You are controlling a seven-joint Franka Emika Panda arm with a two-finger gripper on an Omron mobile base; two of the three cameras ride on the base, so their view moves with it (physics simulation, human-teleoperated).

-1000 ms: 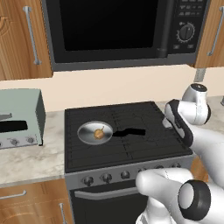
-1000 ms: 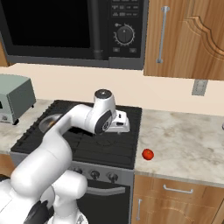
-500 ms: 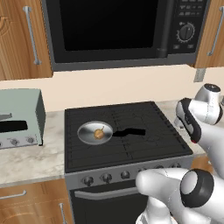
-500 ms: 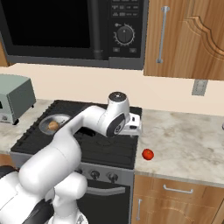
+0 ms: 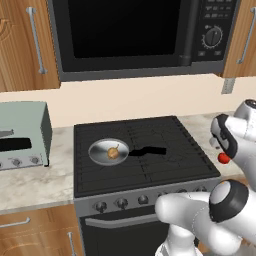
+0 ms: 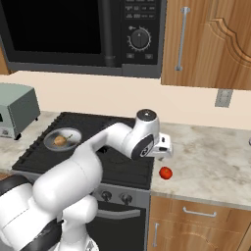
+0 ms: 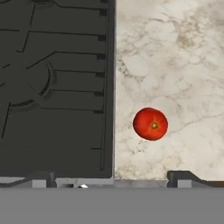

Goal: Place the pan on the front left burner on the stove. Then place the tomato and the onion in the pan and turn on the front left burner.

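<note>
Hand above tomato, approach stage.
The tomato (image 7: 150, 124) lies on the surface (image 7: 183, 65) just right of the stove (image 7: 52, 87); the hand (image 6: 163, 147), fully open and empty, hovers over it. Off-centre closure may roll it away. Farther left, the pan (image 5: 109, 151) holds the onion (image 5: 113, 153).

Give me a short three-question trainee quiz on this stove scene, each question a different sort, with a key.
1. True or false: the onion lies in the pan.
2. Where is the tomato? A) in the pan B) on the counter right of the stove C) in the hand
3. Fill in: the hand's jaws stand ____.

Key: 1 true; 2 B; 3 open, holding nothing, above the tomato.
</note>
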